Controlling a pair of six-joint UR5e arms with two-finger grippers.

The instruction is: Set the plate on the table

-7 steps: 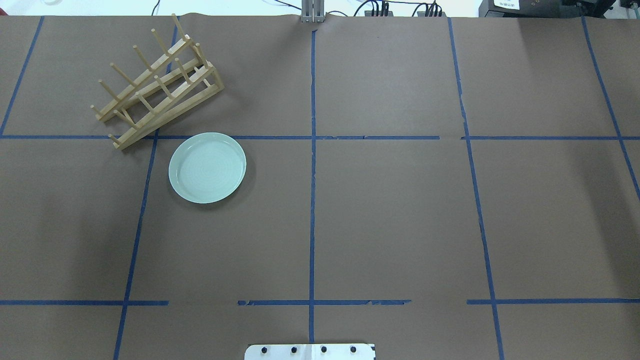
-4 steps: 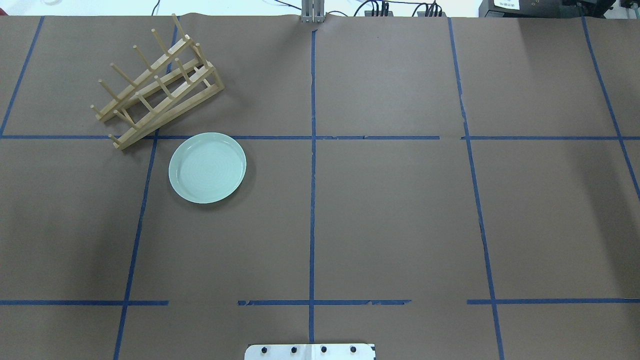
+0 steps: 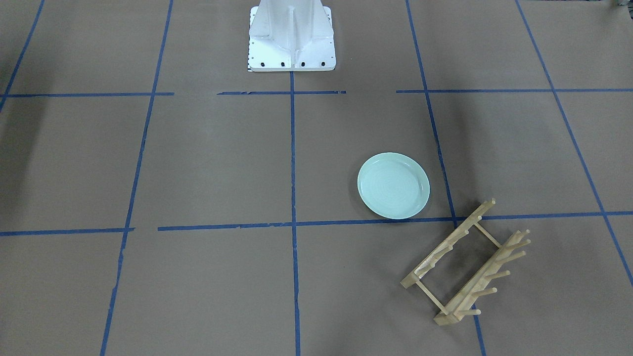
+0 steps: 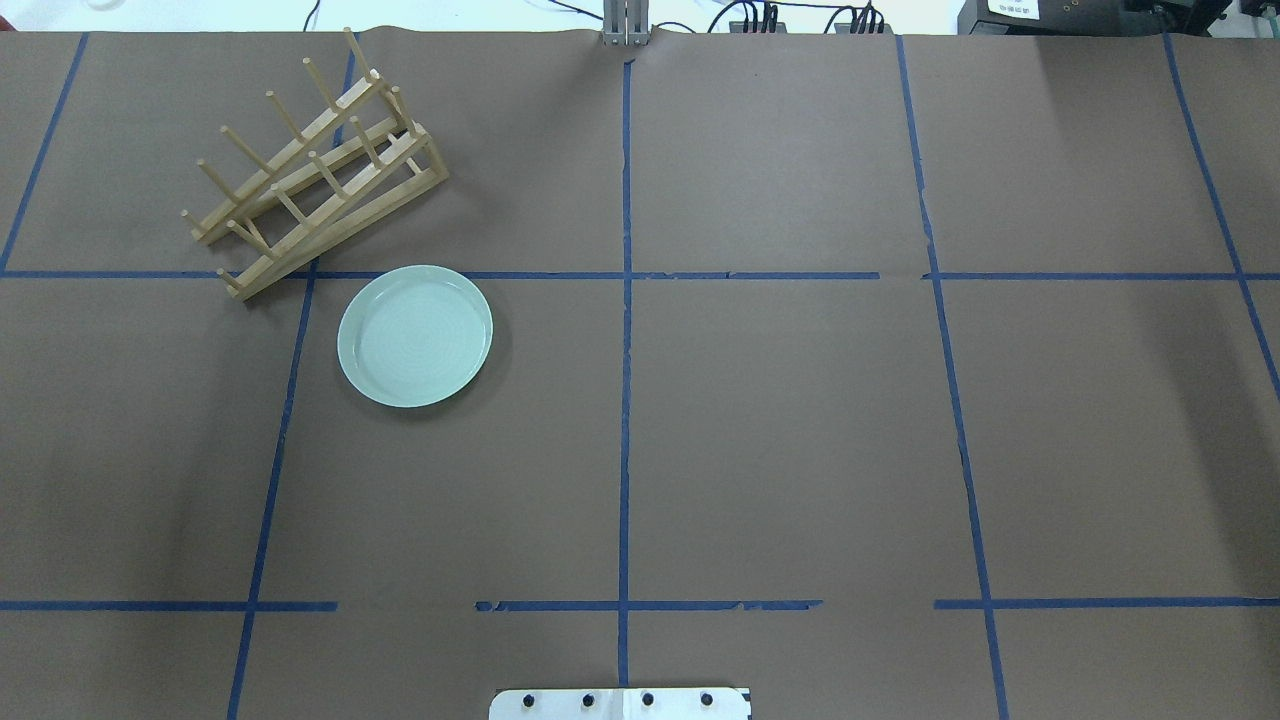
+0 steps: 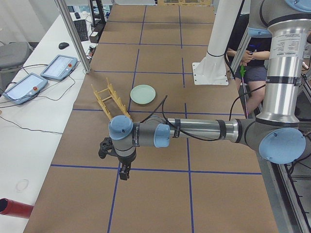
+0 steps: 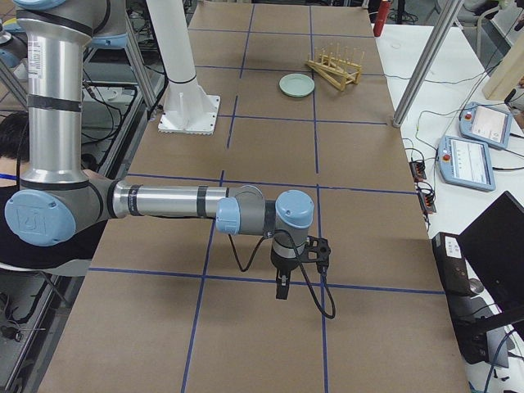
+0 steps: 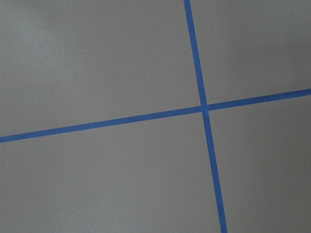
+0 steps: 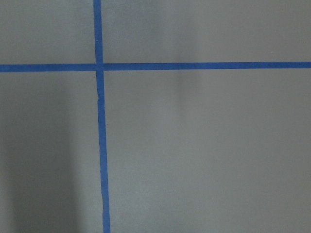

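Note:
The pale mint-green plate [image 4: 415, 336] lies flat and upright on the brown table [image 4: 780, 430], just in front of the wooden rack. It also shows in the front view [image 3: 393, 185] and the left view [image 5: 143, 94]. Nothing holds it. My left gripper [image 5: 125, 172] hangs over the table far from the plate, at the table's left end. My right gripper [image 6: 282, 288] hangs over the table's right end. Both show only in the side views, so I cannot tell if they are open or shut. Both wrist views show only bare table with blue tape.
The light wooden peg rack [image 4: 315, 165] stands at the back left, holding nothing, with one corner close to the plate. The white robot base [image 3: 291, 37] is at the table's near edge. Tablets [image 5: 59, 67] lie on the side bench.

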